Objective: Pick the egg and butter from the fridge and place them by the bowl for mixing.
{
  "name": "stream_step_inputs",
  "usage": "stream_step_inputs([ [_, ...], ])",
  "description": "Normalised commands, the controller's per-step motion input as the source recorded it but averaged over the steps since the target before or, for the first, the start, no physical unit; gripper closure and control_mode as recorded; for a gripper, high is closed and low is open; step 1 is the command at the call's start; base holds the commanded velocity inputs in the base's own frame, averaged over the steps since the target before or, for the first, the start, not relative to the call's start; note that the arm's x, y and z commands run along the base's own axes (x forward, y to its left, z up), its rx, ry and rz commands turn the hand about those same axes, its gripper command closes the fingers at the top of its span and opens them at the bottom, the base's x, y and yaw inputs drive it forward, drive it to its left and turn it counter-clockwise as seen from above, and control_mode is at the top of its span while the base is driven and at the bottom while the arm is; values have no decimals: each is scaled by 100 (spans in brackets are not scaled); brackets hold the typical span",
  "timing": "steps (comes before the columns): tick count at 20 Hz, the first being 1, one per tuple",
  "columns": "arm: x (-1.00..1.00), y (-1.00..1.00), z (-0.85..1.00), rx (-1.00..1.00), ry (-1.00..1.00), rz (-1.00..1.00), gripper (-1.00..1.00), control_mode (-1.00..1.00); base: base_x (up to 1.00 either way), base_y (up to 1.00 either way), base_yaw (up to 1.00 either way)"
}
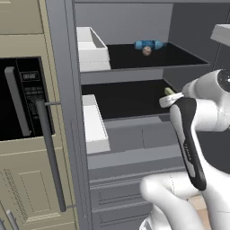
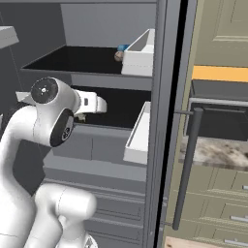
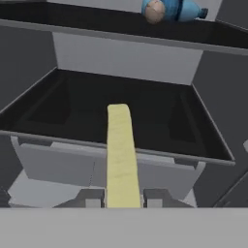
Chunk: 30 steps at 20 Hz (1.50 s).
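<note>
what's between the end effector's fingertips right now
The butter: in the hand view, the end effector is shut on the pale yellow stick.

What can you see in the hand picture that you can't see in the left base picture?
The hand view looks straight along the butter, a pale yellow stick clamped between the gripper's dark tips, pointing at the lower black shelf. The left base view adds the microwave, the fridge's long bar handle and two white bins. Both show the egg touching the blue bottle on the upper shelf.
</note>
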Motion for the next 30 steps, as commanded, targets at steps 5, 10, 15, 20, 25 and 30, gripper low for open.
stream_step_inputs([
  [5,-100,3,52,-6,4,0,100,-100,0,0,0],
  [10,-41,10,26,-2,-13,1,100,-100,0,0,0],
  [15,-25,0,-10,-2,4,0,100,100,-60,0,3],
  [20,0,0,0,0,0,0,100,100,-100,-7,5],
  [25,0,0,0,0,0,0,100,100,-100,-28,1],
  [30,0,0,0,0,0,0,100,100,-28,-80,0],
])
